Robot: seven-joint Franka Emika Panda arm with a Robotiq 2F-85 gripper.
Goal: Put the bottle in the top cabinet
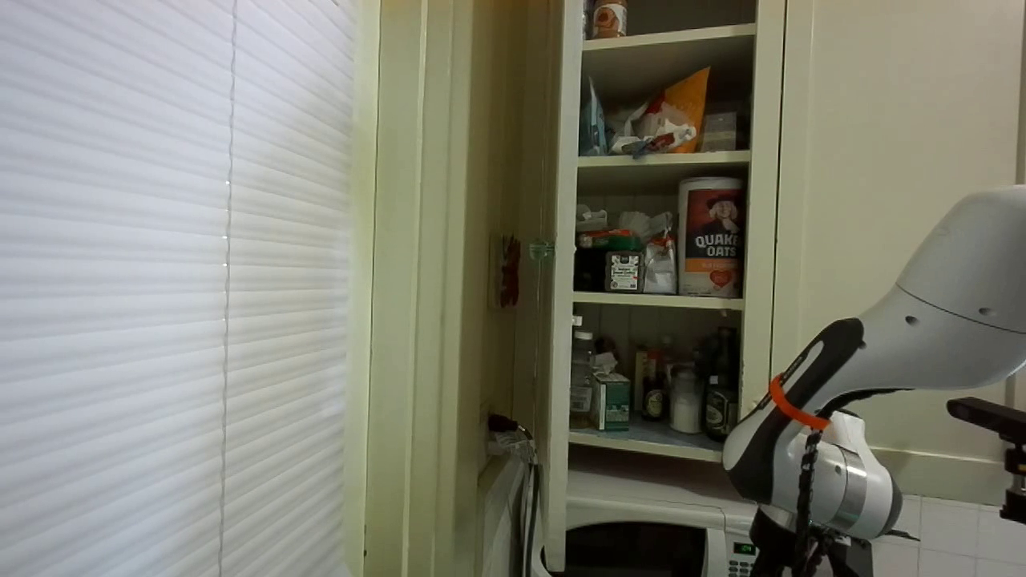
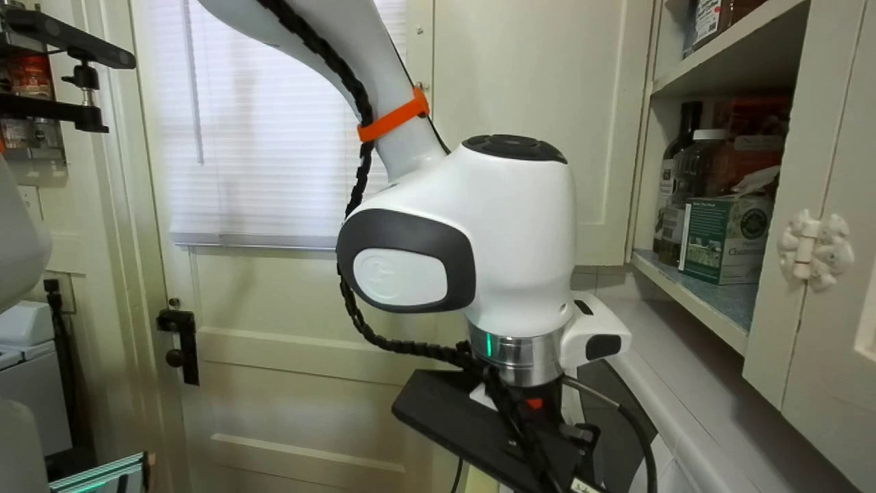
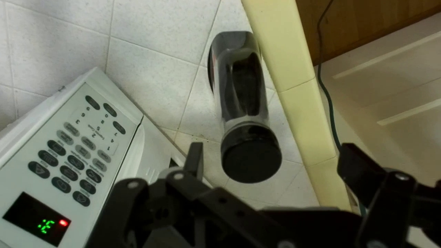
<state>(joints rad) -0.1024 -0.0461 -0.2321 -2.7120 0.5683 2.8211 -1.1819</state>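
Note:
The bottle (image 3: pixel 243 86) is dark and see-through with a wide black cap. In the wrist view it appears to stand upright on the white tiled counter (image 3: pixel 151 79). My gripper (image 3: pixel 273 160) is open, its fingers apart on either side of the cap, which is nearer the left finger; neither visibly touches it. The bottle does not show in the exterior views. The top cabinet, cream-white and open, shows in both exterior views (image 1: pixel 657 301) (image 2: pixel 691 305). Its shelves hold boxes, jars and bottles. My fingertips are out of frame in an exterior view (image 2: pixel 540 404).
A white microwave (image 3: pixel 137 162) stands close to the left finger; it also shows under the cabinet (image 1: pixel 641 498). The counter's yellow edge (image 3: pixel 293 69) runs right of the bottle. A green cord (image 3: pixel 325 93) hangs beyond it. A green tea box (image 2: pixel 718 236) stands on the lowest shelf.

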